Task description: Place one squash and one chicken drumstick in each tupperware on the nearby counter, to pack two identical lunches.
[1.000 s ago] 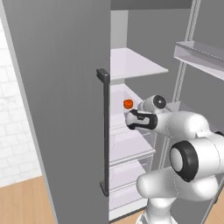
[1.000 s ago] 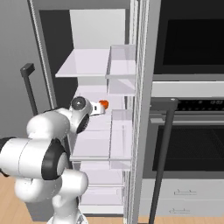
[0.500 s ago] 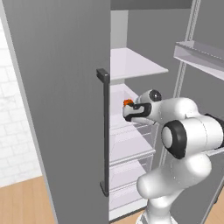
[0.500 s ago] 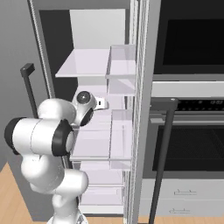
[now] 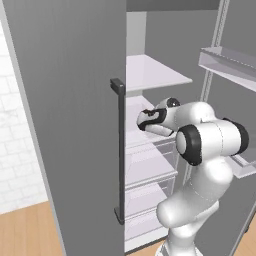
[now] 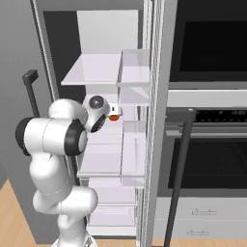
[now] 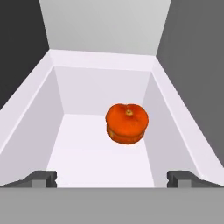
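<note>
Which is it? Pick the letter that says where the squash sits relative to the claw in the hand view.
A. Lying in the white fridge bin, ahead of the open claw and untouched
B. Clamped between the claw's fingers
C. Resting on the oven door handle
A: the squash lies on the floor of the white bin, beyond the claw, whose fingertips stand wide apart with nothing between them.

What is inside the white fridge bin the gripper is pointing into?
One orange-red squash sits on the bin's white floor, right of centre and close against the right wall. The floor right behind the squash is hidden by it. The open gripper holds nothing.
</note>
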You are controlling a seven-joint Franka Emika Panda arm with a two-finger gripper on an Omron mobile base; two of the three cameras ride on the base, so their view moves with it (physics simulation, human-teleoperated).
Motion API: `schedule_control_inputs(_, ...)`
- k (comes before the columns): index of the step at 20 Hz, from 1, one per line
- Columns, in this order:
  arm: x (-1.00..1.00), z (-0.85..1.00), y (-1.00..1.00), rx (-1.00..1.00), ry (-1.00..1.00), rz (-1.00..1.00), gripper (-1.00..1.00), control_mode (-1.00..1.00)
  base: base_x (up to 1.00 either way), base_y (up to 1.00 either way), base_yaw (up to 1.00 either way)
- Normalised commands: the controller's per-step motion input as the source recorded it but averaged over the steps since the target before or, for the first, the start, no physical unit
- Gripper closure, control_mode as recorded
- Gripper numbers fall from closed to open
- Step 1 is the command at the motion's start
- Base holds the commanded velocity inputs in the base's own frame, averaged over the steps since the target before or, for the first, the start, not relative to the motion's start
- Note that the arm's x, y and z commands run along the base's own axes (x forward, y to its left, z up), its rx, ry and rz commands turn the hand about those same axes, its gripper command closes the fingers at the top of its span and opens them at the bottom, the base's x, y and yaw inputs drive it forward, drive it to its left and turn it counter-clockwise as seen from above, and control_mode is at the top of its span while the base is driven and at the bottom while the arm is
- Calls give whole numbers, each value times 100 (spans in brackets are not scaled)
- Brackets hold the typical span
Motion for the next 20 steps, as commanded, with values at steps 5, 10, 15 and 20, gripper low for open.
schedule_control_inputs(5, 30, -24, 0, 0, 1, 0, -100, -100, 0, 0, 0)
schedule_control_inputs(10, 31, -32, 0, 0, 0, 0, -100, -100, 0, 0, 0)
schedule_control_inputs(15, 30, -20, -6, 0, 2, 0, -100, -100, 0, 0, 0)
schedule_control_inputs(20, 25, -23, -6, 0, 4, 0, -100, -100, 0, 0, 0)
